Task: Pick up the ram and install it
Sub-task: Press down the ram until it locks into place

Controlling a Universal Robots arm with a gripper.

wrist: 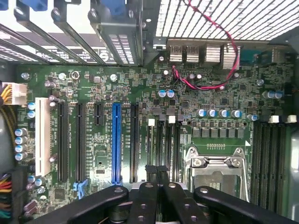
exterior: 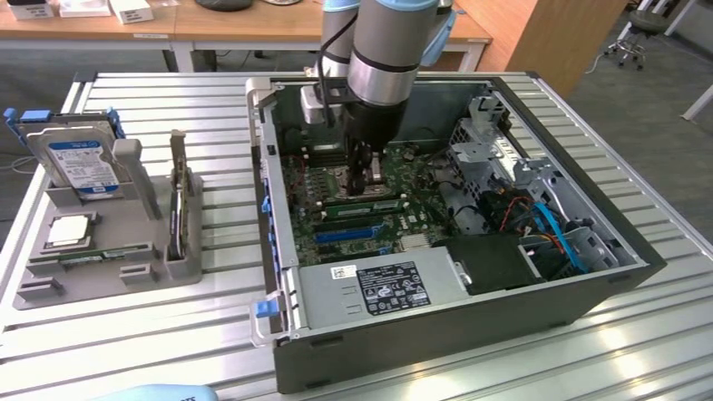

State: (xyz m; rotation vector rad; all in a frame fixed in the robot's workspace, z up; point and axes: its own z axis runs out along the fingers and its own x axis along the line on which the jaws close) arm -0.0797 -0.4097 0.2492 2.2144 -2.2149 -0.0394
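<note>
The gripper (exterior: 362, 185) hangs inside the open computer case (exterior: 446, 334) on the counter (exterior: 167, 351), low over the motherboard (wrist: 219, 100); its 2 fingers (wrist: 150, 173) are pressed together and nothing can be seen clamped between them; just below its tip in the exterior view, the ram (exterior: 376, 205) shows as a thin green stick with a pale label, standing on edge along the memory slots near the middle of the board; it looks already in a slot, though whether it is fully seated, or whether the fingertips touch its top edge, cannot be told; on the exterior view's left, well apart from the case, a grey tray (exterior: 112, 288) holds a hard drive (exterior: 83, 163), a square silver chip (exterior: 69, 230) and what seems to be 1 more green stick (exterior: 98, 254) lying at its near side; as a judgement, the ram is light, stiff and thin, but brittle; it would bend or crack under a twist, and its contact edge and small chips should not be squeezed; the safe hold is across the 2 flat faces near the middle of the top edge, with any push going straight down along that edge, evenly, so the stick does not tilt in its slot.
</note>
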